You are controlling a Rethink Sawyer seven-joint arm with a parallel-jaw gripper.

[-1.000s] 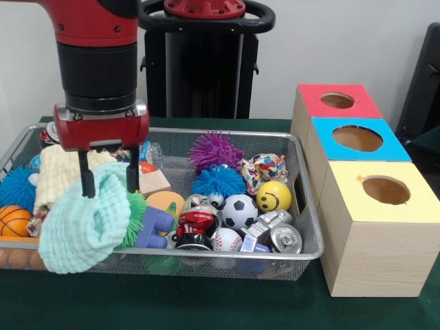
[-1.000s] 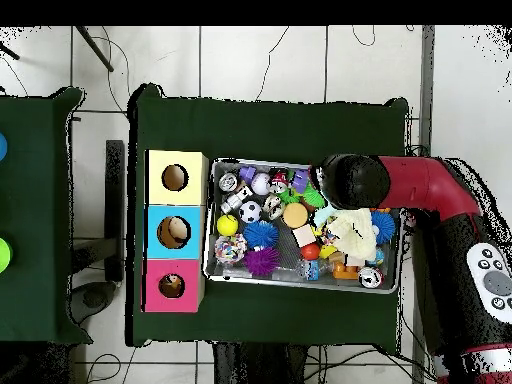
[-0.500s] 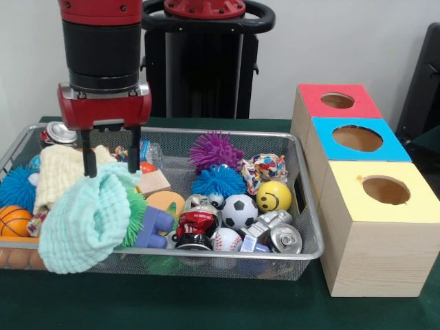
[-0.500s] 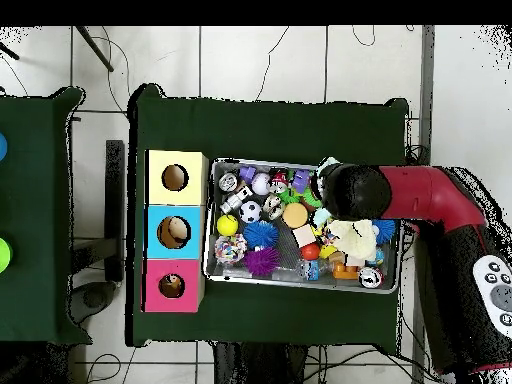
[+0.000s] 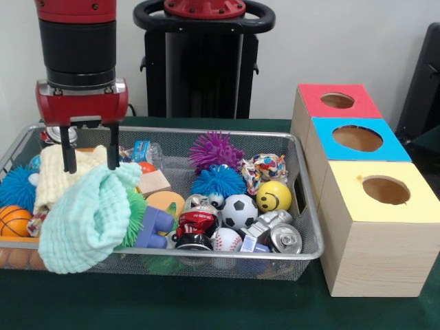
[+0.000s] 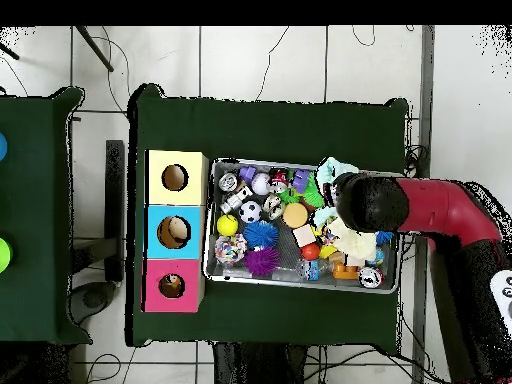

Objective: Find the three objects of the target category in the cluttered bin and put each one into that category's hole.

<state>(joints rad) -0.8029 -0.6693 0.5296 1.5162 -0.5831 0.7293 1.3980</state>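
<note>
A glossy red robot arm (image 6: 440,205) with a wide matte black cylindrical wrist section (image 5: 77,56), ending in a red block-shaped gripper (image 5: 89,161) with a grey plate and two thin black fingers (image 5: 68,148) set apart

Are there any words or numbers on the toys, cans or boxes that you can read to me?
None can be read.
The red can has white marks, too blurred to read.
The yellow ball has only a smiley face, no letters.
The three boxes have no writing.
</note>
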